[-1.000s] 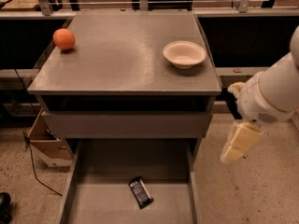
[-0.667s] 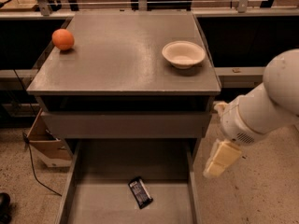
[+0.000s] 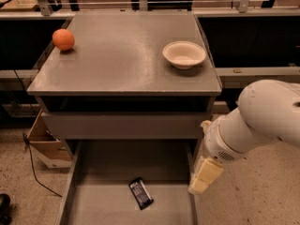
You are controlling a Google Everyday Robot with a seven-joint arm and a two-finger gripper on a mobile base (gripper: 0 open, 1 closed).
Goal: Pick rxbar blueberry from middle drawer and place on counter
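The hand [image 3: 204,176] hangs low at the right side of the middle drawer [image 3: 105,203], right by its right wall. The hand is open. It holds nothing.

The rxbar blueberry [image 3: 141,193] lies flat on the drawer floor, near the front and about in the middle. It is to the left of the hand and apart from it.

What could go wrong? The hand is very close to the drawer wall, so it could bump the wall if it goes down before it moves left. The bar is flat and lies right on the floor, so the hand may scrape the floor or just push the bar along and not grab it. The wrapper looks shiny and may slip out. On the way up the arm could hit the edge of the bench [image 3: 122,60] above the drawer. Up there, the white bowl [image 3: 184,54] sits on the right side and the orange ball [image 3: 63,39] on the left — the bar should go down between them.

The bar is small, thin and dark, almost black, with a bit of pale print. It lies a little slanted — not straight with the drawer.
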